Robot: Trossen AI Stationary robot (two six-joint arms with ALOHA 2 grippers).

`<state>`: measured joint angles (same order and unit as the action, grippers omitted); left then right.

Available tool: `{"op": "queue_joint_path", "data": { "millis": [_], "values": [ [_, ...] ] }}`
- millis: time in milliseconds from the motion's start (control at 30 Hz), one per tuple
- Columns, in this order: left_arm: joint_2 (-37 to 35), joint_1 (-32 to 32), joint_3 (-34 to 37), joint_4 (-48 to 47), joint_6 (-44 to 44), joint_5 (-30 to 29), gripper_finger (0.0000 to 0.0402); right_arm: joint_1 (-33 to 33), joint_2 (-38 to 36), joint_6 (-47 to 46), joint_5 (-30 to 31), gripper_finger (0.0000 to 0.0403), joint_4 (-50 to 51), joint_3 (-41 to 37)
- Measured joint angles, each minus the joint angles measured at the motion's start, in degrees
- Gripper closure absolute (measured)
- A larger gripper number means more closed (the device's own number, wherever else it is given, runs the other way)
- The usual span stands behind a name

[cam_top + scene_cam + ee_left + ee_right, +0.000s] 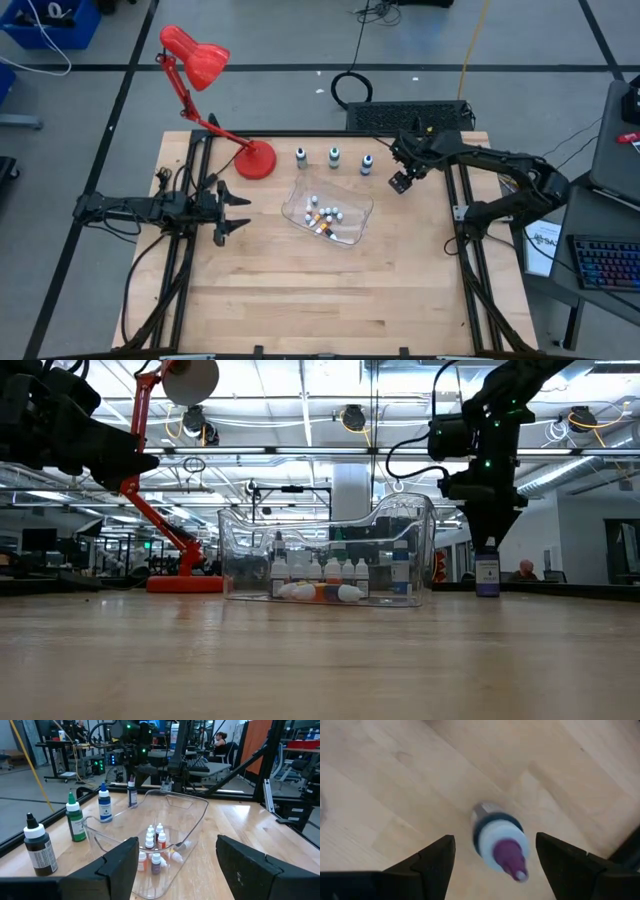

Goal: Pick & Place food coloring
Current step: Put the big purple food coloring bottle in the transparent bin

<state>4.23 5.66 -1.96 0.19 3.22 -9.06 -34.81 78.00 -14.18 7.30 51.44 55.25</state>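
Right gripper hung open right above upright purple-tipped food coloring bottle on wooden bench, beside clear plastic bin; left gripper open, waiting bench-left

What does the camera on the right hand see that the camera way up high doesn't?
Only the right wrist view shows the small bottle with a purple tip and white collar, standing between the open right hand fingers without touching them.

Only the high view shows the red desk lamp, the clear plastic tub holding tiny bottles, three small dropper bottles in a row, and the open left hand waiting left of the tub.

Both show the pale wooden table and the right hand.
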Motion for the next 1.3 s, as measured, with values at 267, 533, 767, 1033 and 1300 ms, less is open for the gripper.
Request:
{"op": "queue_joint_path", "data": {
  "millis": [267, 533, 767, 1033, 1300],
  "values": [
    [0.00, 0.01, 0.00, 0.00, 0.00, 0.00, 0.0138, 0.00, 0.00, 0.54, 0.05, 0.0140, -0.78, -0.03],
    [0.00, 0.01, 0.00, 0.00, 0.00, 0.00, 0.0145, -1.16, 0.00, 0.54, 0.09, 0.0158, -0.91, -0.03],
    [0.00, -0.01, 0.00, 0.00, 0.00, 0.00, 0.0135, -1.66, 0.00, 2.17, 0.09, 0.0256, -2.38, -0.03],
    [0.00, 0.00, -0.01, 0.00, 0.00, 0.00, 0.0147, 2.06, -1.72, 5.87, -1.59, 0.0299, -5.10, 2.13],
    [0.00, 0.01, -0.02, 0.02, 0.00, 0.00, 0.0149, 15.71, -4.02, 5.76, -1.35, 0.0299, -4.30, 16.56]
  ]
}}
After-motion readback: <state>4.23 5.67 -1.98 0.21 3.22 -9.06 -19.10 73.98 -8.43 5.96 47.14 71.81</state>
